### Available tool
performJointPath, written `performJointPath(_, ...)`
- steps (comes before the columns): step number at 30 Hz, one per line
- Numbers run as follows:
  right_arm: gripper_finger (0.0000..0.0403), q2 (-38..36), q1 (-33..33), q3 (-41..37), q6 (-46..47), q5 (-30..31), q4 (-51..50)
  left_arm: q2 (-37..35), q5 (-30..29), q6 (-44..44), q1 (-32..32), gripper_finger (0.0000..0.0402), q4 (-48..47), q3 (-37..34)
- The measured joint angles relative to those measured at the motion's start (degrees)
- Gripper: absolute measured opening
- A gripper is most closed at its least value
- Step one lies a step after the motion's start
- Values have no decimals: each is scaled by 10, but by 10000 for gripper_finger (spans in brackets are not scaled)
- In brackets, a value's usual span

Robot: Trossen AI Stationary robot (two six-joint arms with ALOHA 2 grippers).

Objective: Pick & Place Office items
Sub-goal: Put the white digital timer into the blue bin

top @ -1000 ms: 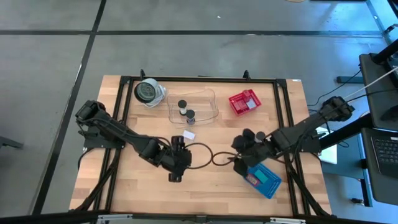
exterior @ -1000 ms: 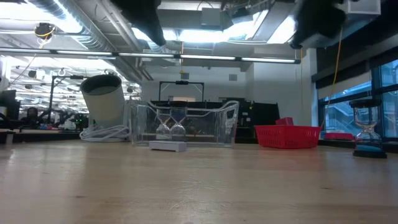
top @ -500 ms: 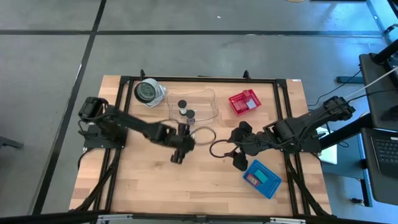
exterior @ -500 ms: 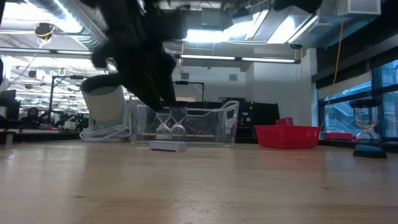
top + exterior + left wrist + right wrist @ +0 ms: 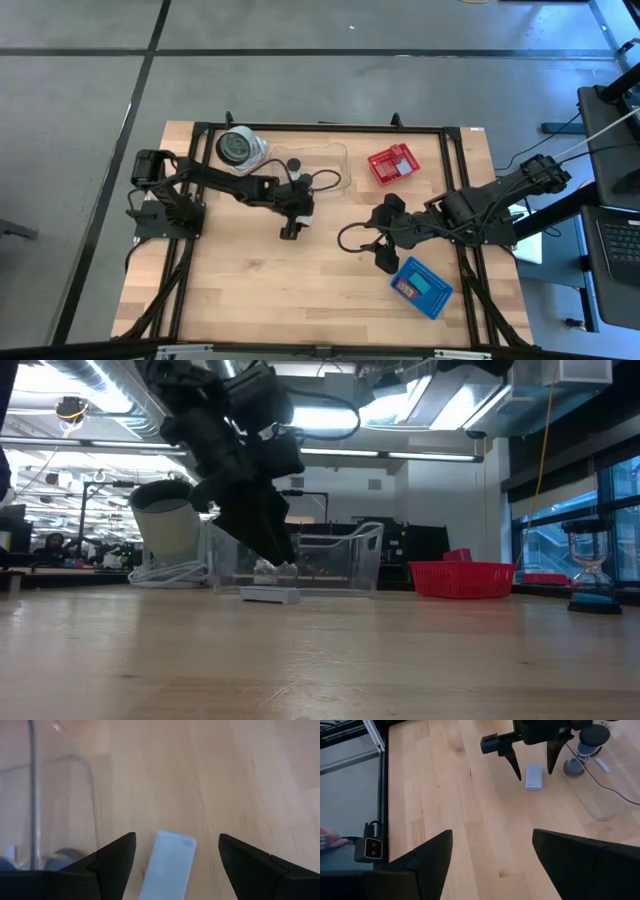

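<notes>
The left gripper (image 5: 530, 756) has swung up the table (image 5: 330, 290) to a small white block (image 5: 170, 862) beside the clear tray (image 5: 335, 165). Its fingers are wide open around it, holding nothing. Next it should go down and squeeze. The right gripper (image 5: 492, 855) waits open nearby.

From where I stand there is no writing, label, brand, number or sign that can be made out anywhere in these views; the blue box (image 5: 421, 287) near the bench's front edge shows a small reddish patch at one corner, but nothing on it can be read; the flat white piece (image 5: 168, 865) lying on the bench (image 5: 330, 300) is blank on the face that shows; the red basket (image 5: 392, 163) and the clear tray (image 5: 335, 165) carry no legible marks either.
</notes>
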Motion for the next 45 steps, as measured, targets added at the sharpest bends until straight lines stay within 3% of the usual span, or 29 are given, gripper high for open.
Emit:
performJointPath(7,280,0,-14,0,-15,2,-3,2,5,10,2,281,48,-21)
performJointPath(16,280,0,-22,0,-23,-3,-9,2,4,-16,-45,280,24,-26)
performJointPath(25,280,0,-22,0,-33,-3,-10,2,-128,51,-94,280,26,-26)
performJointPath(37,280,0,-22,0,-31,-3,-9,65,-184,120,-91,280,40,-20)
performJointPath(45,280,0,-23,0,-30,-2,-9,56,-206,138,-84,280,45,-17)
